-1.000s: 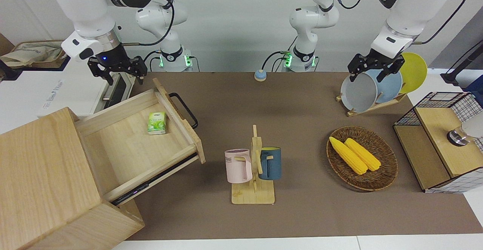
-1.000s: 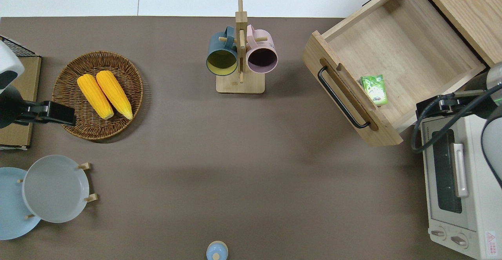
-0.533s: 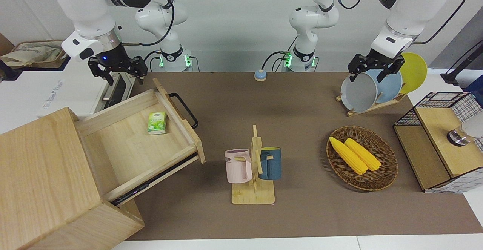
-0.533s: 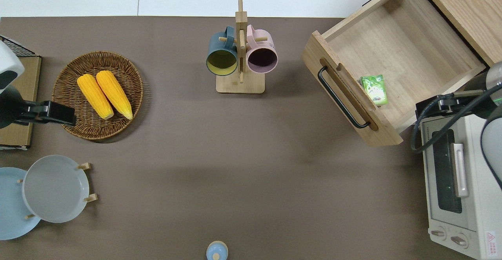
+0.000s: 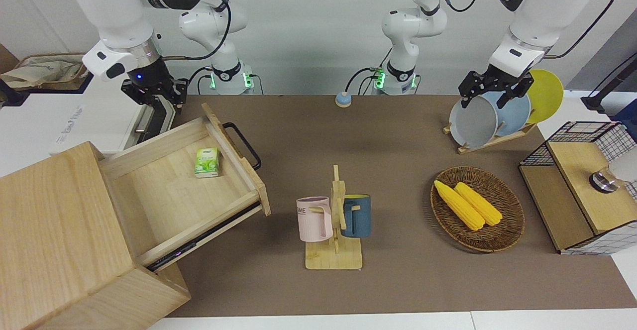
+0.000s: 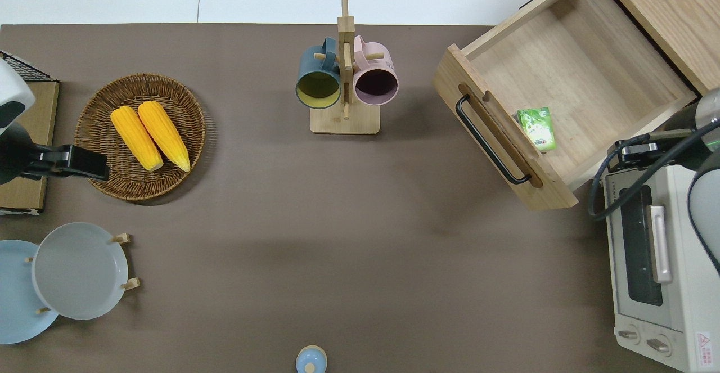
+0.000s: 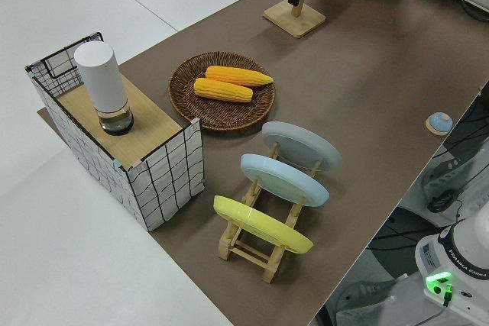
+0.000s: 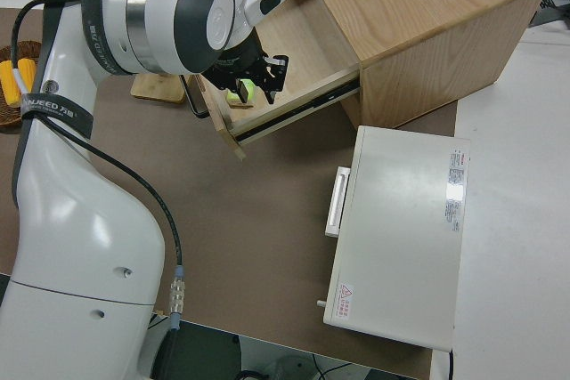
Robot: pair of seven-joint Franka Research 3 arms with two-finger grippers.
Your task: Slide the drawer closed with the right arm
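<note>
The wide pale-wood drawer (image 5: pixel 199 180) with its black loop handle (image 5: pixel 243 145) stands pulled far out of the large pale-wood cabinet (image 5: pixel 64 240), a small green packet (image 5: pixel 206 162) inside near its front board. My right gripper (image 5: pixel 154 102) hangs just over the drawer's side rail nearest the white oven (image 6: pixel 652 260); its fingers are apart, but I cannot tell just how far or whether they are moving. Bare brown counter (image 6: pixel 349 238) lies open before the drawer's front. My left arm is parked.

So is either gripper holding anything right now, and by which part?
Nothing is held. The right gripper hangs in the air over the oven corner by the open drawer, touching neither the drawer nor its handle. The left arm is parked.
</note>
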